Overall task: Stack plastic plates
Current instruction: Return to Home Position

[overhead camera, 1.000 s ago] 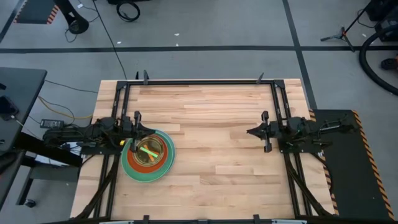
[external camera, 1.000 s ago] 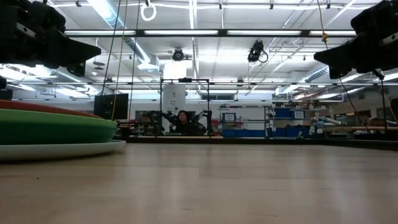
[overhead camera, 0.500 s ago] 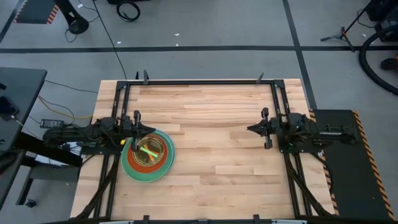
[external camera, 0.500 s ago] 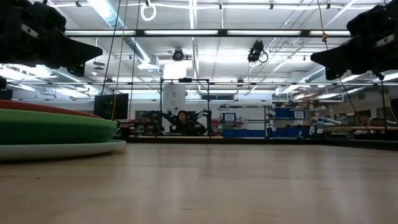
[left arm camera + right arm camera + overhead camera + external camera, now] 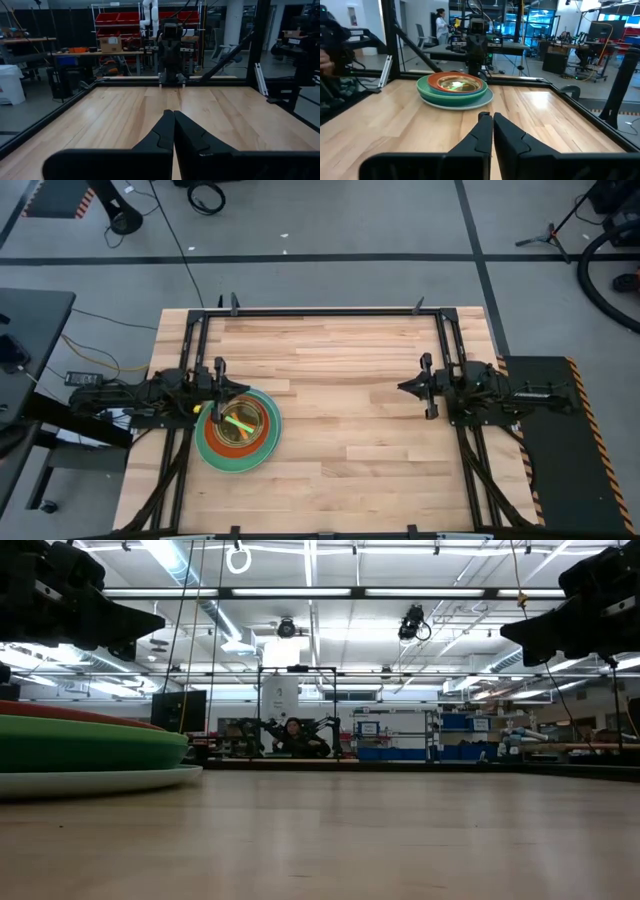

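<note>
The plastic plates sit in one stack on the table's left part. A pale bottom plate rests on the wood, with green and red-orange plates above it and thin orange and lime sticks on top. The stack also shows in the low view and the right wrist view. My left gripper is shut and hovers above the stack's far-left rim; its own wrist view shows the fingertips together. My right gripper is shut too. It hangs over the table's right part, pointing at the stack from well away.
Bare wood lies between the two grippers. A black frame rail runs around the table's edges. In the low view both arms hang high, the left and the right. A person stands in the room beyond.
</note>
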Action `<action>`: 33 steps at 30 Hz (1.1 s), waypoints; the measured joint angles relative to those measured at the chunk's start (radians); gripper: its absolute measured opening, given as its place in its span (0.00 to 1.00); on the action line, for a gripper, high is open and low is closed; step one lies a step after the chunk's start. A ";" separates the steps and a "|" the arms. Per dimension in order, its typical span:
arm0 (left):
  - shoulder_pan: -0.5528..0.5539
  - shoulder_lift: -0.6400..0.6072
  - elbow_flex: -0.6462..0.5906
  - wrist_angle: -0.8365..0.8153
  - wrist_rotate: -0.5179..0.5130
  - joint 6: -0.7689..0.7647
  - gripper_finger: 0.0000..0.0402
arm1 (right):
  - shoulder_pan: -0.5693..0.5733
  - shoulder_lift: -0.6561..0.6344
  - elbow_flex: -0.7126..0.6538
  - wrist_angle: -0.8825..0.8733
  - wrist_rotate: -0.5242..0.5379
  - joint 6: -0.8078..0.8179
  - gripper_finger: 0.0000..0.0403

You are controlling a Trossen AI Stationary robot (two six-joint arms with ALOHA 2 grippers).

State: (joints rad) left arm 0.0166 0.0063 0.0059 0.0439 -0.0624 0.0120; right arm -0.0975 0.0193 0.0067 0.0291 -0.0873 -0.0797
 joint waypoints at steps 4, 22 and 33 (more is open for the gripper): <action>0.000 0.000 0.000 -0.001 0.003 0.000 0.03 | 0.000 0.000 0.000 0.000 0.003 -0.001 0.07; 0.000 0.000 0.000 0.002 0.004 0.000 0.03 | 0.000 0.000 0.000 -0.001 0.010 -0.001 0.07; 0.000 0.000 0.000 0.002 0.005 0.000 0.03 | 0.000 0.000 0.000 -0.001 0.011 -0.001 0.07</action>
State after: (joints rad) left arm 0.0164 0.0063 0.0063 0.0463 -0.0574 0.0116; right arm -0.0978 0.0196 0.0067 0.0284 -0.0765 -0.0811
